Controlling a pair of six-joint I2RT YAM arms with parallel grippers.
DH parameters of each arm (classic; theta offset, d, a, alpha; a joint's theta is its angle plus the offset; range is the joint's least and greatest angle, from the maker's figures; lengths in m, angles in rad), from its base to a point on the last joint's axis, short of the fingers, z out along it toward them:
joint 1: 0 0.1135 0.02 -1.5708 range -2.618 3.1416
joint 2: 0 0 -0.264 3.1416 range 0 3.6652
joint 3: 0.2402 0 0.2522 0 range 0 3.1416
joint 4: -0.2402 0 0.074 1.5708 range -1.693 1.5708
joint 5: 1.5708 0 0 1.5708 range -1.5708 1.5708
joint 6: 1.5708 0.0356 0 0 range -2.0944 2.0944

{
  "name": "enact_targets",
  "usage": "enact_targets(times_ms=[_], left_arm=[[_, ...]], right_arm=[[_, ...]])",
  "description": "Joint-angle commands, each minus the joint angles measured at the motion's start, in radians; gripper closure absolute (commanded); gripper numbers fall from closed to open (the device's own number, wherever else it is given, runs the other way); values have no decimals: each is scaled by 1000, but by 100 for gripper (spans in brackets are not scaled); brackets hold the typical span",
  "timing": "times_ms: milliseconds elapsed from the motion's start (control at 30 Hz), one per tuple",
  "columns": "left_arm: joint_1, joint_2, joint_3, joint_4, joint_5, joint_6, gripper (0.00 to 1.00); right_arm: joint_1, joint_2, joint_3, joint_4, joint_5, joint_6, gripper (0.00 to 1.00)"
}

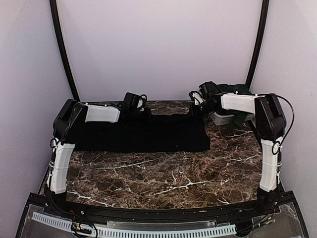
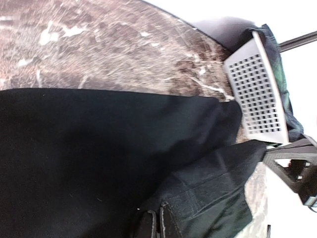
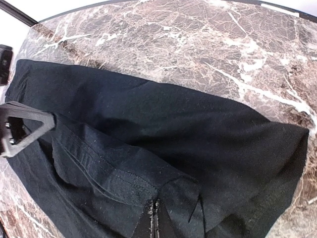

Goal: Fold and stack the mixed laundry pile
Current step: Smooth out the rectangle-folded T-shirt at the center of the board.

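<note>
Black cloth (image 1: pixel 143 133) flat on brown marble table (image 1: pixel 163 173), pale lilac walls (image 1: pixel 158 44).

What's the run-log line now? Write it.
left gripper: shut on plain black cloth | right gripper: shut on same cloth | cloth: spread on brown marble table

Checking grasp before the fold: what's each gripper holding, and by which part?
Both hold the black cloth by its far hemmed edge: left gripper near the middle, right gripper near the right corner.
</note>
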State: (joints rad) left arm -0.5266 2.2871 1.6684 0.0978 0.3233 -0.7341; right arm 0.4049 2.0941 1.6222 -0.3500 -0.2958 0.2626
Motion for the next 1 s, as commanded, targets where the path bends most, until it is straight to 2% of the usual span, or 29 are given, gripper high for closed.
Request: enact_targets(times_ms=[0,100,167,267,333,400,433,467,500,533,700,967], left_arm=[[17,18,49,-10,22,23,99],[18,19,39,-22,13,16,83],[19,13,28,-26,-3,11,78],[28,-10,7,-22,-36,-2,77],[39,-31,-19,-15,-49,-10,76],[46,-55,-32,-24,-73,-8,69],[49,-75,-36,-31,-82,2,65],[50,-89,-48,-50,-118,6,54],[52,-115,-57,-63,-134,16,50],[53,-130,-75,-68,-158,23,45],[62,-244,-145,-127,-234,50,37],[63,-360,-268,-195,-274,97,27]], right_arm=[[-5,42,76,6,-14,-6,100],[-5,75,117,-11,-30,-2,98],[-6,100,146,-25,-33,-2,94],[-8,127,183,-24,-27,2,100],[-10,151,217,-33,-48,2,99],[-9,169,259,-67,-60,-3,84],[-9,169,271,-80,-54,-6,67],[-9,162,270,-81,-44,-8,48],[-9,149,261,-81,-29,-9,38],[-10,135,251,-85,-9,-12,34],[-32,40,182,-94,36,-20,25],[-12,-135,-15,-73,-34,-23,24]])
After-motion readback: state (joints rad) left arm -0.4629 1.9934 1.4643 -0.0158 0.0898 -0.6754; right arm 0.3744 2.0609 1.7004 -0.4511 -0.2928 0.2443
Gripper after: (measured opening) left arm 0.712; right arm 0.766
